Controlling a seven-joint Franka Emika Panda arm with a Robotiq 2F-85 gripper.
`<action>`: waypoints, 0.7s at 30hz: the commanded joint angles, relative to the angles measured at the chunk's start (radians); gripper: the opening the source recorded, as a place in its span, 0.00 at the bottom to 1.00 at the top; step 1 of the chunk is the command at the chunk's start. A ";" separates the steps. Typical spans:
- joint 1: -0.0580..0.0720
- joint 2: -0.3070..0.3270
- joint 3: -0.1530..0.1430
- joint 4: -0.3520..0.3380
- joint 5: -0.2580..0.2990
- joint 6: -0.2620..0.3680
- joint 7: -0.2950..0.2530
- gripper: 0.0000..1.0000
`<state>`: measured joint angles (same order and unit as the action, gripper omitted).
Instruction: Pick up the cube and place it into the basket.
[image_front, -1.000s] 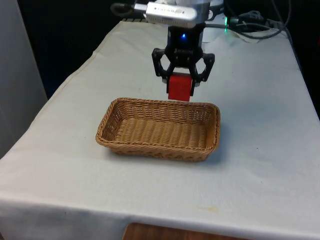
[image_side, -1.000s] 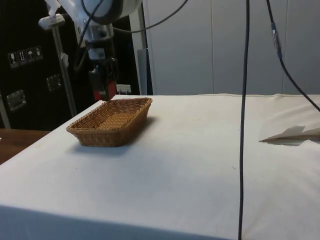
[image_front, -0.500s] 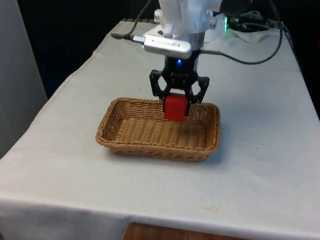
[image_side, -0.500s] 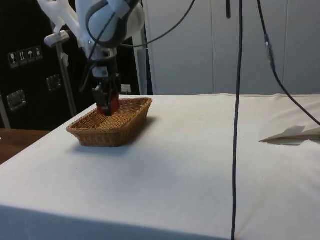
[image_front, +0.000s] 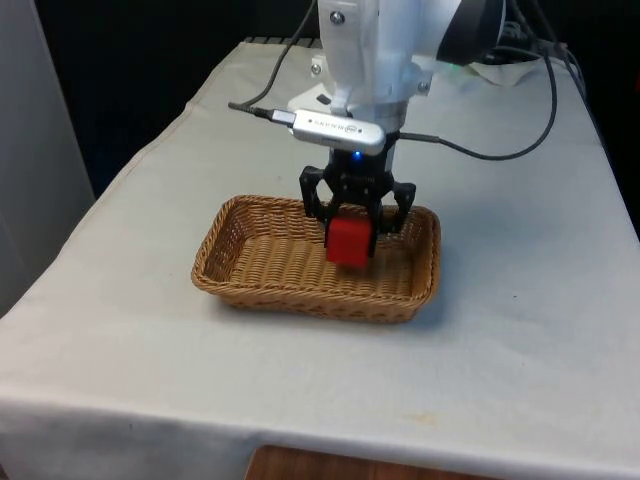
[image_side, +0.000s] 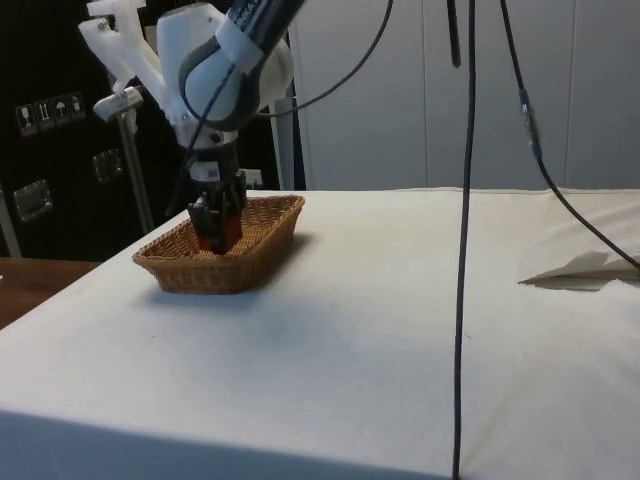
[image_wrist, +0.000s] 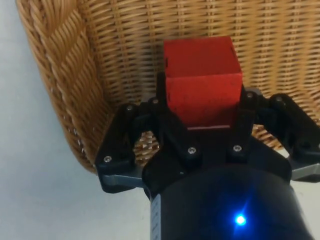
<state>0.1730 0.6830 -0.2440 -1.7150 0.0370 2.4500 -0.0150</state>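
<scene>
My black gripper (image_front: 352, 232) is shut on the red cube (image_front: 350, 241), holding it inside the wicker basket (image_front: 232, 283) at the far, front view's right part. From the side, the cube (image_side: 212, 231) sits low between the basket walls (image_side: 205, 278) with the gripper (image_side: 214, 222) above it. In the wrist view the cube (image_wrist: 202, 80) is pinched between both fingers (image_wrist: 161, 100) over the woven floor (image_wrist: 280, 55), close to one basket wall; whether it touches the floor I cannot tell.
The basket stands on a white cloth (image_front: 520, 330). A dark cable (image_side: 465, 230) hangs down across the side view. A folded bit of paper (image_side: 585, 268) lies at the far right of the side view. Cables (image_front: 500, 60) lie near the robot base.
The gripper lowered the cube into the basket. It stays shut on the cube.
</scene>
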 joint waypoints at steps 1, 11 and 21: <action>0.000 0.004 0.000 0.000 0.000 0.005 0.002 0.03; -0.006 0.034 0.006 0.015 0.008 0.024 0.012 0.03; -0.006 0.052 0.010 0.020 0.011 0.034 0.020 0.03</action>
<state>0.1720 0.7270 -0.2400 -1.7030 0.0390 2.4780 0.0070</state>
